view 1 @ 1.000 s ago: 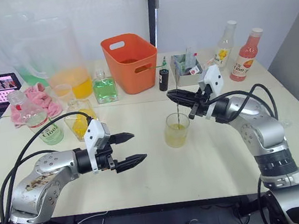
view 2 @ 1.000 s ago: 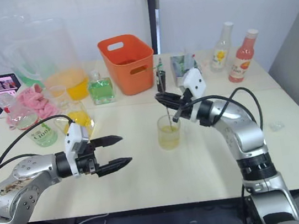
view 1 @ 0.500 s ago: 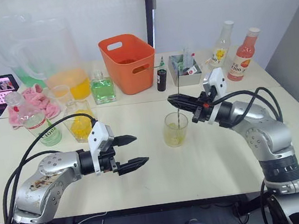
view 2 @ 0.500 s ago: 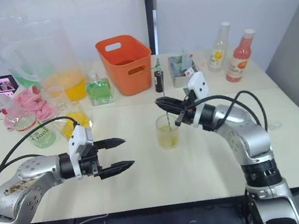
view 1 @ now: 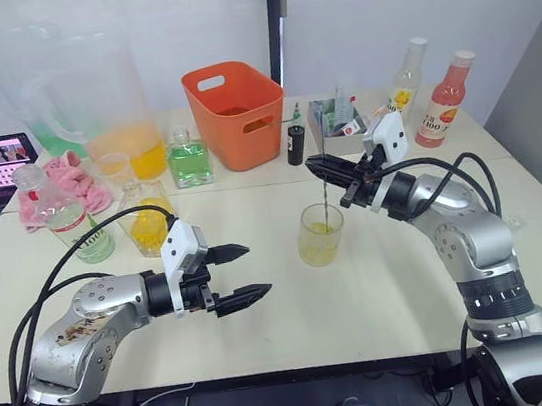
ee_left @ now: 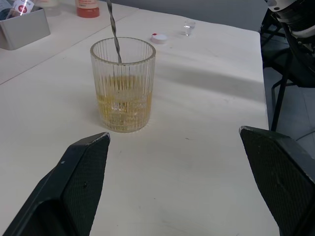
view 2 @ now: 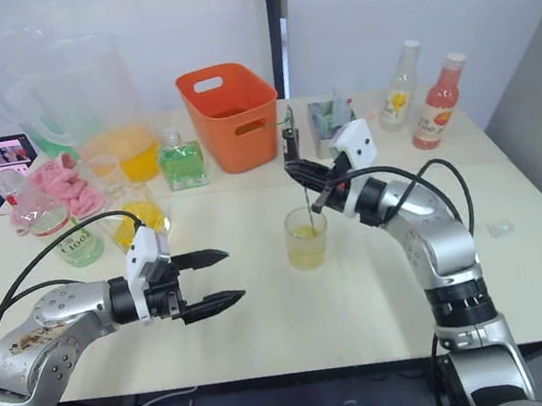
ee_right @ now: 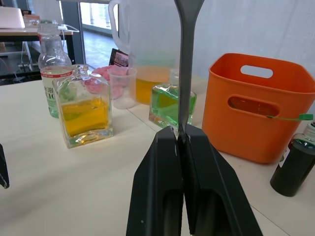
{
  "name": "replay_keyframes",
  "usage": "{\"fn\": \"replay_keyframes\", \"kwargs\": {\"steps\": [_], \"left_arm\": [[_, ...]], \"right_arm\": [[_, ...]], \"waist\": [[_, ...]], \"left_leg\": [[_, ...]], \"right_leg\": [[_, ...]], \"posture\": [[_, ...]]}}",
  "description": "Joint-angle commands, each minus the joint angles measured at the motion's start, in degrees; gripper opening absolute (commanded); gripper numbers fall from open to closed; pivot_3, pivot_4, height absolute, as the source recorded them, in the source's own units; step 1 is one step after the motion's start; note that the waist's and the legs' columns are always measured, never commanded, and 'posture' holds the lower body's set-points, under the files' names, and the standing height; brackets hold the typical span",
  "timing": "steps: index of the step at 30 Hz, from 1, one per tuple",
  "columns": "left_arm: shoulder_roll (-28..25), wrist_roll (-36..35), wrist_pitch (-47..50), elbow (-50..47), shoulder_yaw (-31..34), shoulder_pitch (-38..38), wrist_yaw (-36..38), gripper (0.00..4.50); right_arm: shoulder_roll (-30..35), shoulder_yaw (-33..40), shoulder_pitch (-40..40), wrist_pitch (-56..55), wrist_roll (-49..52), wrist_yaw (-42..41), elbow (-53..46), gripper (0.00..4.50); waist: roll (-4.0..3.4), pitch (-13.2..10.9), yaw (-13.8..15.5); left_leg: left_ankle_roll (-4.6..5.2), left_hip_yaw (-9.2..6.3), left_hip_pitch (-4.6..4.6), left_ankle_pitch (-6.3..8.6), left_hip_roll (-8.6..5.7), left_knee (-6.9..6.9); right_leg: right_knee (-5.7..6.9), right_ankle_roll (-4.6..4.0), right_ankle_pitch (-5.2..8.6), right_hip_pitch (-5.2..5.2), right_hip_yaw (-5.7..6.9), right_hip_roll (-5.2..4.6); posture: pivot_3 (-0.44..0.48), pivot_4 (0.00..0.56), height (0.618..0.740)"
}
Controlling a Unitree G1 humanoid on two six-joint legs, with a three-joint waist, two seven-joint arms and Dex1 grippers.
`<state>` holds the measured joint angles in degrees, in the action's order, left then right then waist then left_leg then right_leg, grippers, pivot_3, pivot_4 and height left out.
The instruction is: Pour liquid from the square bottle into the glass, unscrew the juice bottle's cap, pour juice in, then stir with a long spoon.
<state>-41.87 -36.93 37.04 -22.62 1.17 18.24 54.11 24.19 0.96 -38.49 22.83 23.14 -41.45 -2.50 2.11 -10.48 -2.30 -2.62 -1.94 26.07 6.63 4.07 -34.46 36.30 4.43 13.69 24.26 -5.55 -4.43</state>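
On the pale surface (view 1: 295, 301), the glass (view 1: 320, 234) at centre holds a little yellow liquid. The right hand (view 1: 324, 169) pinches the long spoon (view 1: 325, 205), which dips into it. The left hand (view 1: 246, 272) hovers wide and empty. The juice bottle (view 1: 63, 218), reading "100", stands far left beside two square bottles, yellow (view 1: 146, 218) and green (view 1: 188, 158).

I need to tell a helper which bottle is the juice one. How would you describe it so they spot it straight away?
Start at the big clear pitcher at the table's back left, then the pink cloth beside it. The juice bottle stands just in front of that cloth. Unlike the two square bottles nearby, it is round, capless, with a green-and-white label.
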Motion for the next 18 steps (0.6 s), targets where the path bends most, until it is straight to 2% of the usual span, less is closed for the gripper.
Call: {"fn": "replay_keyframes", "kwargs": {"steps": [1, 11, 18], "left_arm": [[0.38, 0.49, -1.34, -0.68, 0.07, 1.19, 0.03, 4.46], [0.68, 1.09, -0.98, -0.48, -0.14, 1.5, 0.61, 4.46], [0.48, 1.29, -1.18, -0.69, -0.27, 1.01, 0.9, 4.46]], "right_arm": [[0.97, 1.14, -1.16, -0.72, 0.45, -0.76, -1.98, 0.0], [-2.16, 0.0, -0.79, -0.41, 2.29, -1.19, -3.82, 0.0], [-4.6, 1.88, 0.09, 3.46, 8.76, -1.7, -6.95, 0.0]], "waist": [[0.0, 0.0, 0.06], [0.0, 0.0, -0.11], [0.0, 0.0, -0.18]], "left_leg": [[0.0, 0.0, 0.0, 0.0, 0.0, -0.02], [0.0, 0.0, 0.0, 0.0, 0.0, -0.02], [0.0, -0.01, 0.0, 0.0, 0.0, -0.02]], "right_leg": [[0.0, 0.0, 0.0, -0.01, 0.0, 0.0], [0.03, 0.0, 0.0, 0.01, 0.01, 0.0], [0.11, -0.01, 0.01, 0.03, 0.0, 0.01]], "posture": [[0.0, 0.15, 0.725], [0.0, 0.15, 0.725], [0.0, 0.15, 0.725]]}}
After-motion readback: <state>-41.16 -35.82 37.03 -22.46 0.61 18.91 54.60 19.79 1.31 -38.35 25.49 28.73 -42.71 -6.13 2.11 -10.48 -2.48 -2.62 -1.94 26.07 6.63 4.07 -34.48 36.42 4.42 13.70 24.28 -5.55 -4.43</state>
